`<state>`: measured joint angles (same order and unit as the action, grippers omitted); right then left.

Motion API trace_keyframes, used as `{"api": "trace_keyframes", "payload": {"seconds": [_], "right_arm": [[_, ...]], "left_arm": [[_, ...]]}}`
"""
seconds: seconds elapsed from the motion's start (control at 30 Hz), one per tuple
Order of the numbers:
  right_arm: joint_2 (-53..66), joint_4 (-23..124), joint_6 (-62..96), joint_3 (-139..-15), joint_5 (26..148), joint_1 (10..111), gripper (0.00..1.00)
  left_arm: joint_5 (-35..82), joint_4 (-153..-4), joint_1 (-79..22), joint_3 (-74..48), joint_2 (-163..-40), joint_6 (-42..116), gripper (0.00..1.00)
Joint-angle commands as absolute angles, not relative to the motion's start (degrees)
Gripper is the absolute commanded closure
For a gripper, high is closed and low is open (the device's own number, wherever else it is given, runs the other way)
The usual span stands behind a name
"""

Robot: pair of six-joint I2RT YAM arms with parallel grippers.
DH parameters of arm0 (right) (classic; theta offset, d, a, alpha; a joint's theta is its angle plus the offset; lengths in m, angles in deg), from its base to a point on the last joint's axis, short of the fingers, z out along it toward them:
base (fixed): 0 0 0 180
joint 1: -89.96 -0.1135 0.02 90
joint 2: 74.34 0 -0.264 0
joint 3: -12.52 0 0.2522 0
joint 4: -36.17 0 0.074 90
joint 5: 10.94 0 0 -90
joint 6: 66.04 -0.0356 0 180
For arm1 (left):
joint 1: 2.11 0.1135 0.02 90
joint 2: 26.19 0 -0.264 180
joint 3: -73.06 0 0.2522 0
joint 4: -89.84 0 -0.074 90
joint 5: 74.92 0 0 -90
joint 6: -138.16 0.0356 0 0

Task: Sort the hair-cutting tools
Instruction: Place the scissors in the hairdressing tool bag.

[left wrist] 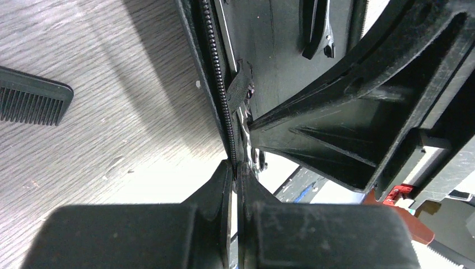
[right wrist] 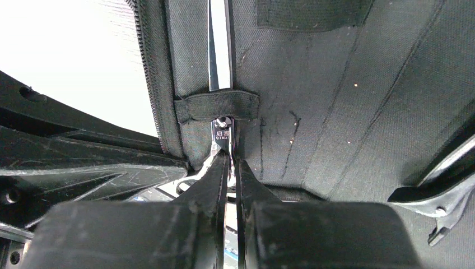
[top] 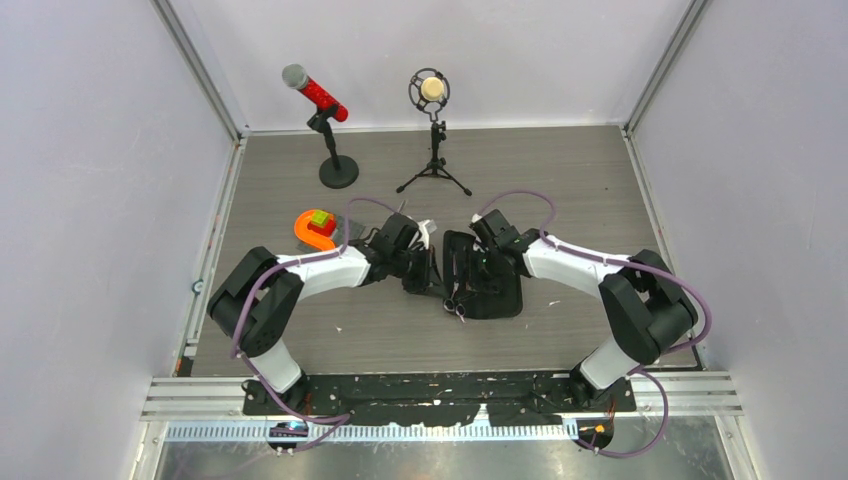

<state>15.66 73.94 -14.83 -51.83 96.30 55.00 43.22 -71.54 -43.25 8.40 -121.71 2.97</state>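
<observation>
Right gripper (right wrist: 228, 168) fills the bottom of its wrist view. Its jaws are closed on the shank of 1 pair of scissors (right wrist: 219, 45), just below the pivot screw.

1. Scissors: the blades pass under an elastic loop (right wrist: 218, 105) sewn to the lining of the open case (right wrist: 336, 112), close to its zip edge (left wrist: 215, 73). The pivot sits at the near lip of the loop. The handles show past the fingers.
2. Left gripper (left wrist: 235, 168): jaws closed, tips at the zip edge beside the scissors' handles. Whether they pinch the edge, a handle or nothing cannot be told.
3. Case contents: the looped scissors, plus 1 black clip (left wrist: 316, 31) lying on the lining farther in. The top view shows the case flat on the table (top: 300, 340) between the 2 arms, which cover most of it.
4. Outside the case: 1 comb (left wrist: 33, 98) lies on the table, apart from the zip edge.

Status, as a judgement: the task is partly done. The scissors look seated or nearly seated in their loop, and the clip is inside the case. The comb is not yet stowed. Further scissors or clips are not in view, so the remaining count cannot be given.
</observation>
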Motion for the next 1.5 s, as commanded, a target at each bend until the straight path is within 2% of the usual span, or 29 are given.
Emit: {"api": "trace_keyframes", "payload": {"seconds": [0.0,0.3,0.5,0.67,0.97,1.2,1.47], "right_arm": [[16.37,63.53,-12.9,-54.42,94.7,56.12,0.95],[15.8,59.73,-3.18,-55.2,94.18,57.4,0.95],[13.25,48.25,-9.9,-49.35,96.91,62.35,0.95],[12.63,45.21,-11.14,-48.57,96.71,62.82,0.95],[14.39,35.84,-13.69,-45.44,101.81,58.64,0.95],[14.28,35.15,-12.92,-45.64,108.76,56.26,0.95],[9.21,47.97,-7.76,-47.56,98.65,56.21,0.95]], "left_arm": [[48.57,-67.94,-46.32,5.49,-121.06,5.51,1.0],[51.21,-65.66,-47.38,4.19,-121.72,7.84,1.0],[53.5,-63.69,-47.43,5.22,-121.6,9.75,1.0],[54.69,-61.04,-47.46,5.33,-121.25,12.02,1.0],[54.13,-57.87,-48.86,2.29,-122.65,12.72,1.0],[53.25,-59.2,-48.78,2.56,-122.03,12.03,1.0],[55.14,-56.97,-48.69,0.87,-121.66,12.01,1.0]]}}
